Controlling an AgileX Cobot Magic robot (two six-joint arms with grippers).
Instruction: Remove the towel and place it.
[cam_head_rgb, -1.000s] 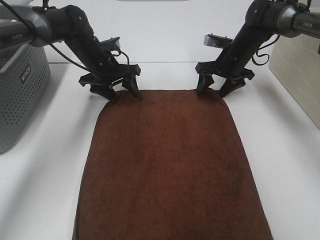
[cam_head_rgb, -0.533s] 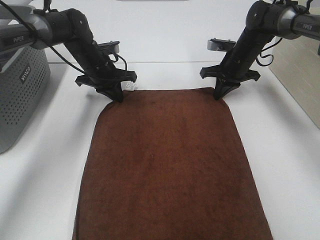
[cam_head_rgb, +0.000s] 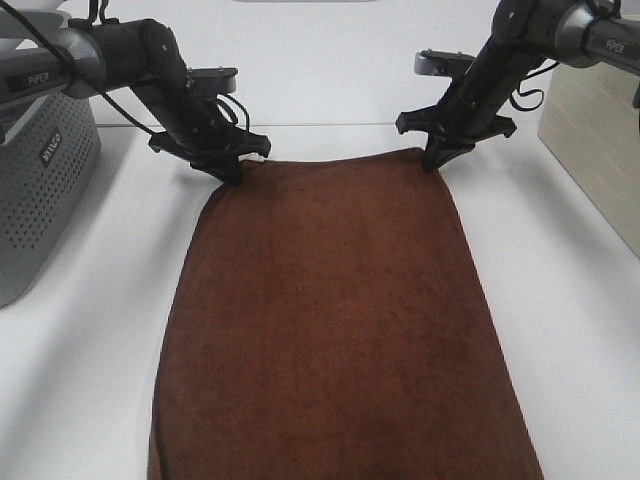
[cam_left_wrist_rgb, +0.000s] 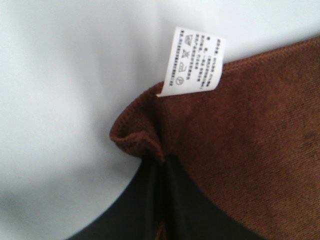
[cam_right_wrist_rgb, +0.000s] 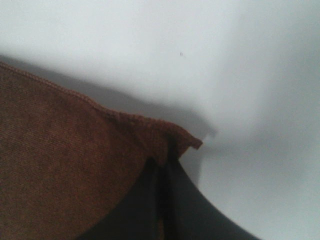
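Spread flat on white desk (cam_head_rgb: 90, 330): brown towel (cam_head_rgb: 335, 320), long axis near to far, tag (cam_left_wrist_rgb: 196, 62) at far-left corner. Left fingers (cam_head_rgb: 230, 170), right fingers (cam_head_rgb: 435, 158) pinching far corners.

The towel (cam_head_rgb: 335, 320) is a deep, even dark brown with a plush, finely textured nap and no printed pattern; its stitched hem is the same brown. Just beside the left end effector (cam_head_rgb: 228, 168), the tag (cam_left_wrist_rgb: 195, 62) is white with small grey printed text and care symbols. Both the left end effector and the right end effector (cam_head_rgb: 437, 155) are matte black. The worktop (cam_head_rgb: 580, 330) is plain white. Well apart from the left end effector, the basket (cam_head_rgb: 40, 190) is grey with a regular pattern of small round perforations and white lettering.
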